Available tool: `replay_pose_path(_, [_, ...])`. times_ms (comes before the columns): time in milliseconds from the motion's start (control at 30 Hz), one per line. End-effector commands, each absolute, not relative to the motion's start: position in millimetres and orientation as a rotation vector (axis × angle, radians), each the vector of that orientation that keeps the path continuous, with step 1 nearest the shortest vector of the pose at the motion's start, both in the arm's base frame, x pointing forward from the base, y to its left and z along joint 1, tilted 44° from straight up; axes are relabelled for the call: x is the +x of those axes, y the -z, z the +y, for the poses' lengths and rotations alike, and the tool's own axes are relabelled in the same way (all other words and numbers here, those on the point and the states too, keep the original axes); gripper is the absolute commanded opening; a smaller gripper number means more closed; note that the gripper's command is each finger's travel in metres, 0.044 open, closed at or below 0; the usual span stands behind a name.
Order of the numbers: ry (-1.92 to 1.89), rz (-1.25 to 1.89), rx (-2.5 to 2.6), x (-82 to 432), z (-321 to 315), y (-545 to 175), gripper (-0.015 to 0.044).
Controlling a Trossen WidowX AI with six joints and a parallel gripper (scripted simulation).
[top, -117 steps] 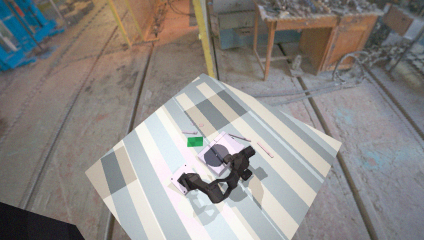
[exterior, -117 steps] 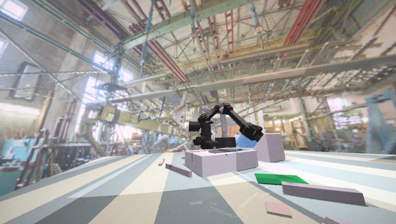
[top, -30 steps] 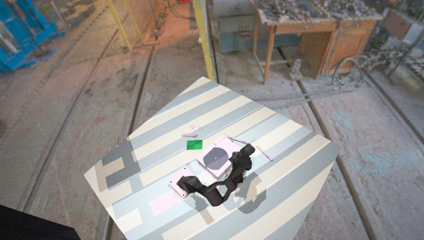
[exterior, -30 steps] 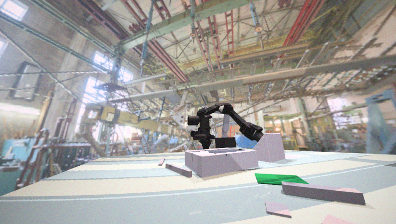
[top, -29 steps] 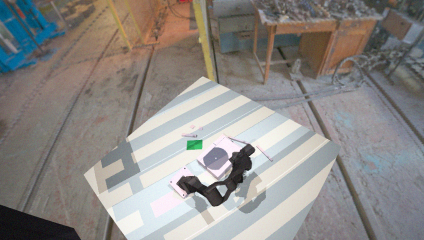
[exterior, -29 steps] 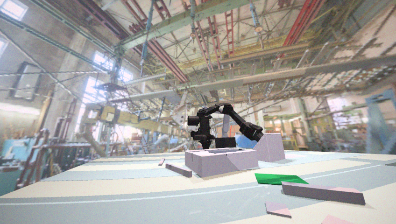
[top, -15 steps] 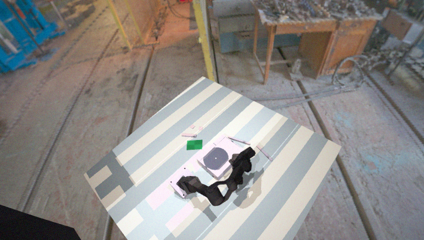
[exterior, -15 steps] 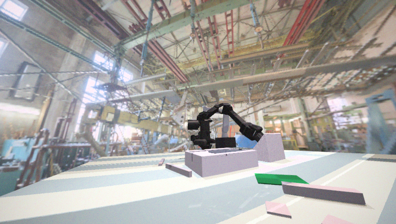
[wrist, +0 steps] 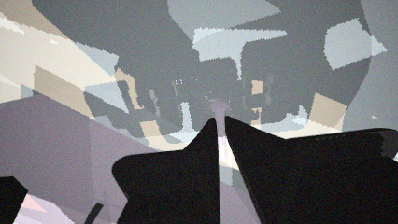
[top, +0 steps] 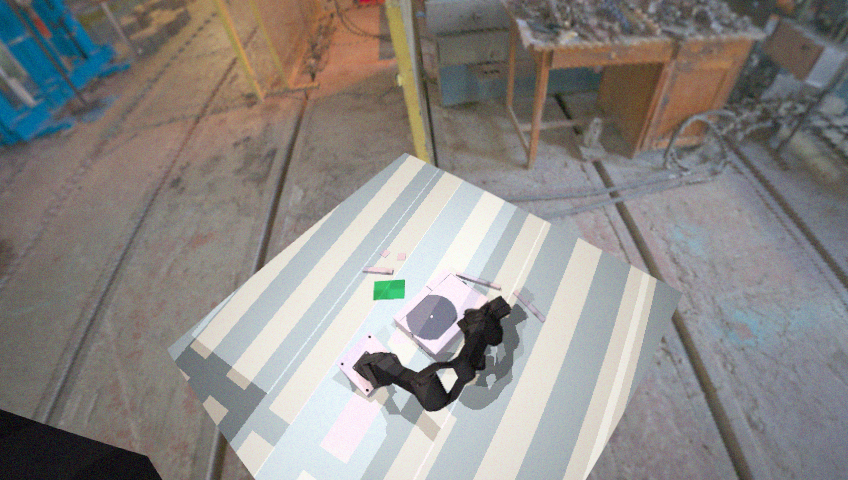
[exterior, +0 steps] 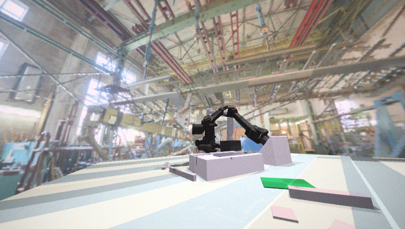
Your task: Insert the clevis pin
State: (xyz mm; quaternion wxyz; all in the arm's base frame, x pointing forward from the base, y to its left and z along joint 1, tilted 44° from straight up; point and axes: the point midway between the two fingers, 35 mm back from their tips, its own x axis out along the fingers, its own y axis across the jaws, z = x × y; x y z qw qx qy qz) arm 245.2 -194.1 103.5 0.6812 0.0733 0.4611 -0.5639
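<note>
Only the wrist view shows the pin (wrist: 220,117), clamped between the gripper's (wrist: 221,122) jaws, its head beyond the fingertips.

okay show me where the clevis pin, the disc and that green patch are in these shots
clevis pin (wrist: 219,106): wrist view, on its head
disc (top: 423,320) (exterior: 227,153): top and exterior views, on its upper face
green patch (top: 389,289) (exterior: 285,182): top and exterior views, near its middle
</note>
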Motion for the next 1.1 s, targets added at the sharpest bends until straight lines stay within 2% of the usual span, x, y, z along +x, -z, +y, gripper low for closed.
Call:
replay_pose_path(0, [1.262,1.035,0.167,246,-194,-102,0.0000])
replay_pose_path(33, [1.262,1.035,0.167,246,-194,-102,0.0000])
replay_pose_path(233, [1.265,1.035,0.164,245,-194,-103,0.0157])
replay_pose_path(433, [1.244,1.028,0.163,249,-197,-110,0.0160])
replay_pose_path(800, [1.258,1.350,0.416,251,-195,-116,0.0160])
replay_pose_path(1067, [1.259,1.355,0.421,250,-195,-116,0.0160])
